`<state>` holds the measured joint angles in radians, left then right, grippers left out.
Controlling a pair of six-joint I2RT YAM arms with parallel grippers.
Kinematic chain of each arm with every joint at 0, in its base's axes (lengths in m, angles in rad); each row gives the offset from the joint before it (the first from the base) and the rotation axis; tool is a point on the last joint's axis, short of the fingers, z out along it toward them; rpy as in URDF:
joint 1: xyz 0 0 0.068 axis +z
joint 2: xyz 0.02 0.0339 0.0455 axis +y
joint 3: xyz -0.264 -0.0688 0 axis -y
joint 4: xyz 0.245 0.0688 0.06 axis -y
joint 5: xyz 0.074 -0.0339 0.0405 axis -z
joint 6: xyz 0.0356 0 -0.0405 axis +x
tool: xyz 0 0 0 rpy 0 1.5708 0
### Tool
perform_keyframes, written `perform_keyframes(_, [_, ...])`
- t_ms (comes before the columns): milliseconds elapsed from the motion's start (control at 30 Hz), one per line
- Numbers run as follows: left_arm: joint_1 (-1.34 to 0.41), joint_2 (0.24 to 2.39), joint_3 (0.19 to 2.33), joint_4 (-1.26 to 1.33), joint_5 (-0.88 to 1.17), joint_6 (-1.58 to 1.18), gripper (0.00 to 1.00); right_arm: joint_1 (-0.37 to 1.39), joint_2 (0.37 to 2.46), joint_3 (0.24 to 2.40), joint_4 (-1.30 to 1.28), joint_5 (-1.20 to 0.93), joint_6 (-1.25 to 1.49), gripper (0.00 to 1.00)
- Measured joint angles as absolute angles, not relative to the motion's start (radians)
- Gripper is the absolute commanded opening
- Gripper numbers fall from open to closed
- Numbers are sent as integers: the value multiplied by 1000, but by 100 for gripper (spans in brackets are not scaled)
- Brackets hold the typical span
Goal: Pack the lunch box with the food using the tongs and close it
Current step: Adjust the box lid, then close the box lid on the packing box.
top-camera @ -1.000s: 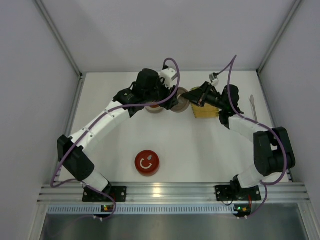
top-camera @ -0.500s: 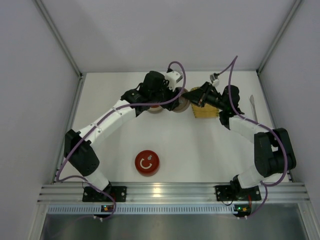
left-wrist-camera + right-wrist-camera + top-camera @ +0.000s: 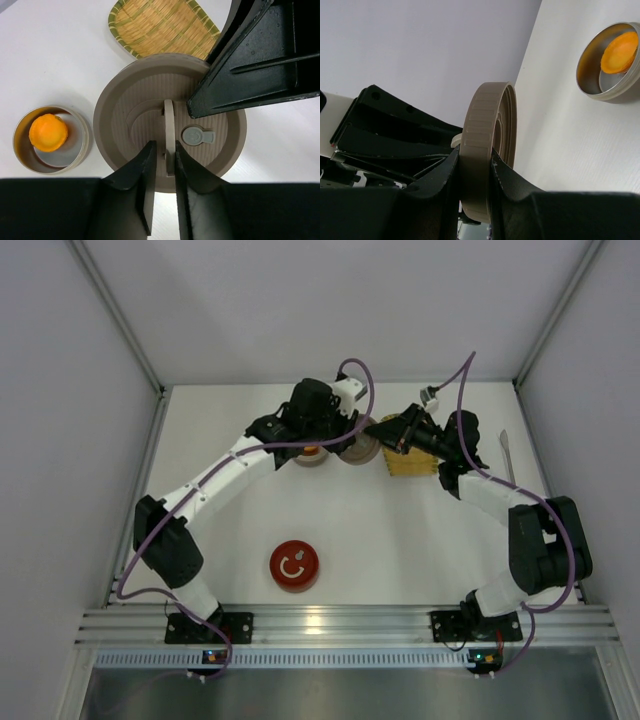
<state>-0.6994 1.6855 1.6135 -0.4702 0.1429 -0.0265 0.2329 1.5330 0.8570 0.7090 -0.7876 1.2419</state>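
Note:
A round beige lid [image 3: 125, 115] with a raised handle [image 3: 169, 120] hangs between both grippers, beside the woven tray. My left gripper [image 3: 165, 150] is closing on that handle. My right gripper [image 3: 475, 155] is shut on the lid's ribbed rim [image 3: 485, 115]. A small steel tin of the lunch box [image 3: 75, 155] stands on the table to the left, with one round orange piece of food [image 3: 48, 132] inside. From above, the lid [image 3: 362, 450] sits between the left gripper [image 3: 345, 440] and the right gripper [image 3: 385, 435]. The silver tongs [image 3: 506, 455] lie untouched at the far right.
A woven yellow tray [image 3: 412, 462] lies under the right arm's wrist and shows nothing on it. A red round lid [image 3: 294, 566] rests near the front of the table. White walls close in the table on three sides.
My left arm has reached right toward the lid, and its jaws have nearly closed from wide apart around the lid's handle. The right arm and the lid have stayed in place.

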Motion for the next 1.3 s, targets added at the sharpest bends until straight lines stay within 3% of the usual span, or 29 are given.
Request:
perform_keyframes(133, [-699, 1694, 1619, -469, 160, -32, 7, 233, 1533, 857, 703, -786, 1240, 0])
perform_keyframes(167, [-699, 1694, 1620, -470, 163, -31, 3, 233, 1533, 857, 703, -787, 1241, 2])
perform_keyframes(200, [-699, 1694, 1620, -470, 167, -32, 0, 233, 1533, 857, 703, -788, 1240, 10])
perform_keyframes(233, [-698, 1694, 1620, -470, 169, -31, 0, 233, 1533, 857, 702, -788, 1240, 37])
perform_keyframes(300, [-696, 1694, 1620, -471, 180, -35, 0, 233, 1533, 859, 692, -789, 1232, 70])
perform_keyframes(333, [-696, 1694, 1620, -474, 185, -38, 0, 231, 1533, 860, 686, -793, 1229, 99])
perform_keyframes(500, [-694, 1694, 1669, -553, 162, -53, 0, 196, 1533, 946, 540, -822, 1105, 99])
perform_keyframes(767, [-632, 1715, 1837, -713, -63, -178, 0, 31, 1536, 1061, 293, -849, 891, 99])
perform_keyframes(967, [-567, 1873, 1994, -811, -155, -287, 1, -87, 1555, 1063, 152, -907, 801, 99])
perform_keyframes(1033, [-543, 1940, 2028, -833, -174, -327, 7, -118, 1555, 1069, 94, -916, 758, 99])
perform_keyframes(1167, [-489, 2057, 2064, -884, -199, -401, 0, -175, 1551, 1098, -38, -934, 661, 99])
perform_keyframes(1300, [-457, 2121, 2076, -920, -225, -448, 0, -241, 1512, 1111, -154, -957, 582, 99])
